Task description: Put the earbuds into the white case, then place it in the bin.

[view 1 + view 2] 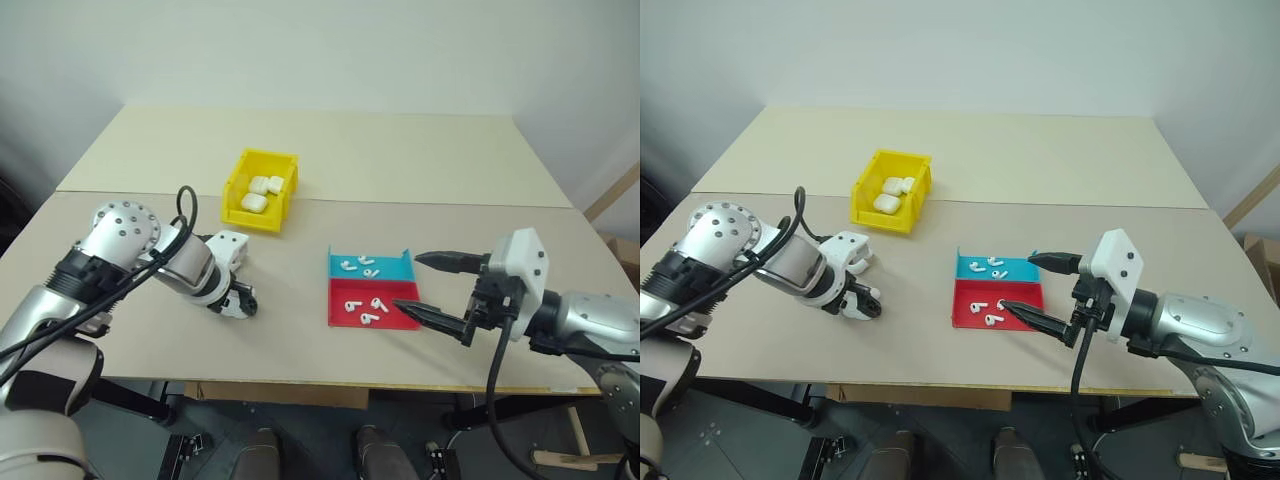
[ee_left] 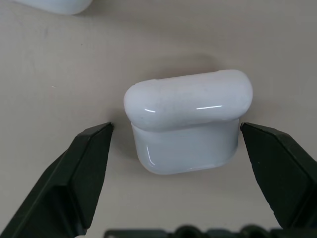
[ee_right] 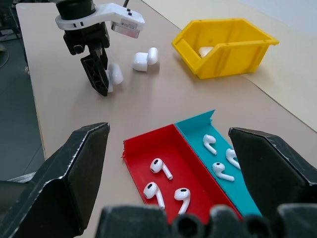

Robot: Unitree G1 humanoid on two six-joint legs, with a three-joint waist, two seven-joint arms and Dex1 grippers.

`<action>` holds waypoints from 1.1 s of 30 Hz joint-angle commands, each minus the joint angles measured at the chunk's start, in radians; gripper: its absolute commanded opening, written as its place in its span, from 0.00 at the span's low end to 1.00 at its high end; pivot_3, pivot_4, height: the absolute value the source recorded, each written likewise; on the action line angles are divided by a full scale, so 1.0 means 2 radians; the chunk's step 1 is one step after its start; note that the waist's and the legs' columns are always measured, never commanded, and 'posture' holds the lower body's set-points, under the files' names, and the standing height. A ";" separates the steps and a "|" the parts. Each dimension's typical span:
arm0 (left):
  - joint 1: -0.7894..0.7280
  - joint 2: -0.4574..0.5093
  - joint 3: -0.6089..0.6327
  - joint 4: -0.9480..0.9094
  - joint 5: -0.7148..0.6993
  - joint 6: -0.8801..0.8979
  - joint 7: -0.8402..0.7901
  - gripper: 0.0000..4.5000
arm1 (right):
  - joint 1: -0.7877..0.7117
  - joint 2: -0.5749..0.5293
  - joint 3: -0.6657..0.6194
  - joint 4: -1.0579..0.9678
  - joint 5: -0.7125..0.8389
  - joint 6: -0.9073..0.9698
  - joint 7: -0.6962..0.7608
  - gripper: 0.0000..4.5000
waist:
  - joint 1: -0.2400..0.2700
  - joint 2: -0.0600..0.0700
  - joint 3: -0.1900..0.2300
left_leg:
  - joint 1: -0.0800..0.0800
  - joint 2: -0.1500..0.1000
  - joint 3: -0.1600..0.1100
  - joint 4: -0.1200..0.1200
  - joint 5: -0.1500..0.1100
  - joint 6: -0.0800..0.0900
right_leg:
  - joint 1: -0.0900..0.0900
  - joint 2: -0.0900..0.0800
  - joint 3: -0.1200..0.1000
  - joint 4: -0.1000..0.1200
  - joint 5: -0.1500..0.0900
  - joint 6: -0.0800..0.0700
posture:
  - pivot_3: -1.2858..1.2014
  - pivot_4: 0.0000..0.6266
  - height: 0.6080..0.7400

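I have the left gripper [image 2: 176, 144] spread wide astride a closed white case [image 2: 188, 121] on the table [image 1: 400, 150], not touching. My right gripper [image 3: 168, 163], also spread, hangs near the tray [image 3: 148, 148] of earbuds [image 3: 161, 167].

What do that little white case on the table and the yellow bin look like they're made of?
The white case looks like smooth, glossy hard plastic: bright streaks of light reflect along its rounded lid, and a fine seam runs between lid and body. The bin looks like moulded plastic too, bright yellow and solid in colour, with thin stiff walls and a duller, only slightly shiny surface. Neither can be confirmed by sight alone.
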 commanded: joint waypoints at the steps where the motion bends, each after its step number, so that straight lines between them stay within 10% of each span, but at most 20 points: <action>1: -0.004 -0.004 0.014 -0.015 -0.004 -0.008 0.006 0.86 | 0.000 0.001 -0.009 -0.017 0.003 -0.013 -0.005 1.00 | 0.000 0.000 0.000 | 0.000 0.000 0.000 0.000 0.000 0.000 | 0.000 0.000 0.000 0.000 0.000 0.000 | 0.52 0.24 1.00; 5: 0.001 0.000 0.025 -0.026 -0.004 -0.015 0.015 0.63 | 0.001 0.003 -0.008 -0.016 0.001 -0.016 -0.004 1.00 | 0.000 0.000 0.000 | 0.000 0.000 0.000 0.000 0.000 0.000 | 0.000 0.000 0.000 0.000 0.000 0.000 | 0.52 0.24 1.00; 16: 0.004 0.139 0.100 -0.148 -0.004 -0.018 -0.112 0.63 | -0.016 0.005 0.001 0.023 -0.002 -0.029 0.017 1.00 | -0.003 0.000 0.000 | 0.000 0.000 0.000 0.000 0.000 0.000 | 0.000 0.000 0.000 0.000 0.000 0.000 | 0.52 0.24 1.00; 21: 0.085 0.152 0.247 -0.284 0.027 -0.103 -0.224 0.63 | -0.046 0.008 0.018 0.056 -0.005 -0.036 0.034 1.00 | 0.002 0.000 0.000 | 0.000 0.000 0.001 0.000 0.000 0.000 | 0.000 0.000 0.000 0.000 0.000 0.000 | 0.52 0.24 1.00; 25: 0.206 0.090 0.334 -0.409 0.248 -0.253 -0.411 0.63 | -0.089 -0.016 0.042 0.075 -0.013 -0.014 0.051 1.00 | 0.001 0.000 0.000 | 0.000 0.000 0.001 0.000 0.000 -0.001 | 0.000 0.000 0.000 -0.001 0.000 0.000 | 0.52 0.24 1.00; 33: 0.285 -0.027 0.307 -0.368 0.486 -0.503 -0.761 0.63 | -0.278 -0.093 0.157 0.111 -0.026 0.154 0.064 1.00 | -0.001 0.000 -0.001 | 0.000 0.001 0.001 -0.001 0.001 -0.001 | 0.000 0.001 0.000 -0.001 0.000 -0.001 | 0.52 0.24 1.00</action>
